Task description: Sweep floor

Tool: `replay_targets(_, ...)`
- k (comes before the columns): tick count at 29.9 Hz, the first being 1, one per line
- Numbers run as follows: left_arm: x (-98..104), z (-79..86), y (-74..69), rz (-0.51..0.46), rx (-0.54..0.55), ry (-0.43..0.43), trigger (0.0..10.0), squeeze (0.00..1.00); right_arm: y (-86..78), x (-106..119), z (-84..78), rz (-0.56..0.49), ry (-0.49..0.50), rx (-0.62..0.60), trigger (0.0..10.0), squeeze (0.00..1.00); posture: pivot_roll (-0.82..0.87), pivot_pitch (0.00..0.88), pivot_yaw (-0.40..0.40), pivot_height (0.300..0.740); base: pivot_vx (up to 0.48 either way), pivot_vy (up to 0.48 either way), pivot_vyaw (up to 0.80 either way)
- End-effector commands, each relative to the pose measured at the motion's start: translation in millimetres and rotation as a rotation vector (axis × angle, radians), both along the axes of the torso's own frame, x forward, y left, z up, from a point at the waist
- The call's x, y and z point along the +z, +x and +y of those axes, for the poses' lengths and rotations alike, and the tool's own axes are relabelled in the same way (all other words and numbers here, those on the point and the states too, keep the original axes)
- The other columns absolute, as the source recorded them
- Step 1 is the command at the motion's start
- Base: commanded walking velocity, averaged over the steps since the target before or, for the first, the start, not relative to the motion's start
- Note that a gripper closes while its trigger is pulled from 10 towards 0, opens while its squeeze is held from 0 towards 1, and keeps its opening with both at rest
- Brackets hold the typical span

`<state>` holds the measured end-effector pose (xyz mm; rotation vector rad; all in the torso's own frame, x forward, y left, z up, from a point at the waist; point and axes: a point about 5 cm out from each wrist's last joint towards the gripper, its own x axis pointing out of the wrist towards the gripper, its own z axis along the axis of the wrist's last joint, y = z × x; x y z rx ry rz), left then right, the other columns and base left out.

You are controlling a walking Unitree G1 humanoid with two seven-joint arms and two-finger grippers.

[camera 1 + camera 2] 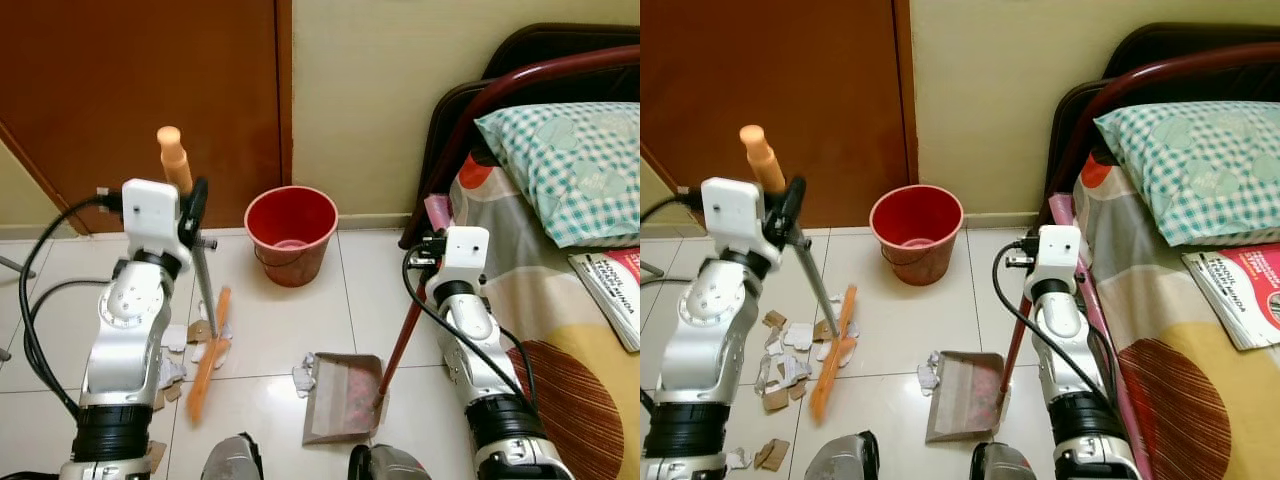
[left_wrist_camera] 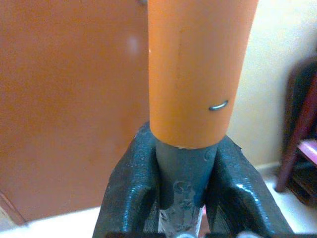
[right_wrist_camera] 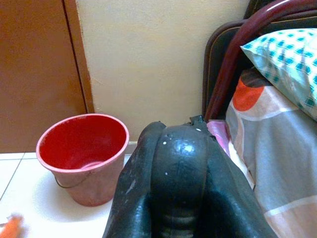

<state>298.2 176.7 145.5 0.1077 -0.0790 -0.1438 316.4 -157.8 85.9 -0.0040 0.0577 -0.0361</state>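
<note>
Drawing the paper scraps (image 1: 785,365) at lower left toward the dustpan (image 1: 343,397) works best in short strokes — left end effector (image 1: 192,212) clamped on the broom (image 1: 207,352), right end effector (image 1: 428,262) clamped on the dustpan's handle, pan mouth flat to the floor (image 1: 290,320).

Even, soft indoor light; head views sharp. Pale glare on the glossy floor tiles (image 1: 270,330) just in front of the red bucket (image 1: 291,235), with faint shadow beside its base. Left wrist view: broom handle (image 2: 198,69) sharp, door behind it blurred. Right wrist view: bucket and pillow (image 3: 287,64) in focus.
</note>
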Motion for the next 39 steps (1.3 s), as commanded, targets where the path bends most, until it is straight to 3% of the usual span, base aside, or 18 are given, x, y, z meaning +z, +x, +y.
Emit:
replay_targets(1, -0.7, -19.8, -0.7, -0.001, -0.086, -0.027, 10.0, 0.0, 4.4, 6.7, 2.4, -0.022, -0.007, 0.003, 10.0, 0.0, 0.01, 0.114, -0.043, 0.74, 0.0, 0.0, 0.0)
replay_targets(5, -4.5, -40.5, -2.2, 0.009, -0.164, -0.029, 10.0, 0.0, 4.7, 11.8, -5.2, -0.056, -0.031, -0.034, 10.0, 0.0, 0.0, 0.111, -0.044, 0.74, 0.0, 0.0, 0.0)
replay_targets(8, -6.9, -47.2, -2.4, 0.024, -0.192, -0.046, 10.0, 0.0, 6.3, 13.6, -8.8, -0.061, -0.041, -0.037, 10.0, 0.0, 0.0, 0.111, -0.044, 0.74, 0.0, 0.0, 0.0)
replay_targets(12, -7.8, -55.8, -3.0, 0.029, -0.228, -0.07, 10.0, 0.0, 5.9, 1.3, -9.9, 0.003, -0.066, -0.027, 10.0, 0.0, 0.0, 0.111, -0.039, 0.74, 0.0, 0.0, 0.0)
replay_targets(15, -5.7, -62.6, -3.1, 0.04, -0.255, -0.12, 10.0, 0.0, 4.5, -8.4, -6.4, 0.057, -0.077, -0.015, 10.0, 0.0, 0.0, 0.111, -0.039, 0.74, 0.0, 0.0, 0.0)
replay_targets(19, -0.9, -68.2, -0.7, 0.066, -0.25, -0.261, 10.0, 0.0, 5.0, -11.3, 4.8, 0.073, -0.087, 0.017, 10.0, 0.0, 0.01, 0.113, -0.037, 0.74, 0.0, 0.0, 0.0)
replay_targets(21, 0.8, -64.6, 3.9, 0.087, -0.197, -0.396, 10.0, 0.0, 6.5, -11.6, 11.7, 0.071, -0.082, 0.041, 10.0, 0.0, 0.01, 0.113, -0.034, 0.74, 0.0, 0.0, 0.0)
replay_targets(31, 8.8, -56.7, 10.9, 0.082, -0.159, -0.492, 10.0, 0.0, 8.3, -13.2, 15.1, 0.074, -0.086, 0.058, 10.0, 0.0, 0.01, 0.113, -0.033, 0.74, 0.0, 0.0, 0.0)
replay_targets(39, 44.6, -13.1, 28.7, -0.07, 0.005, -0.498, 10.0, 0.0, 8.7, -14.3, 15.3, 0.078, -0.077, 0.072, 10.0, 0.0, 0.01, 0.114, -0.035, 0.74, 0.0, 0.0, 0.0)
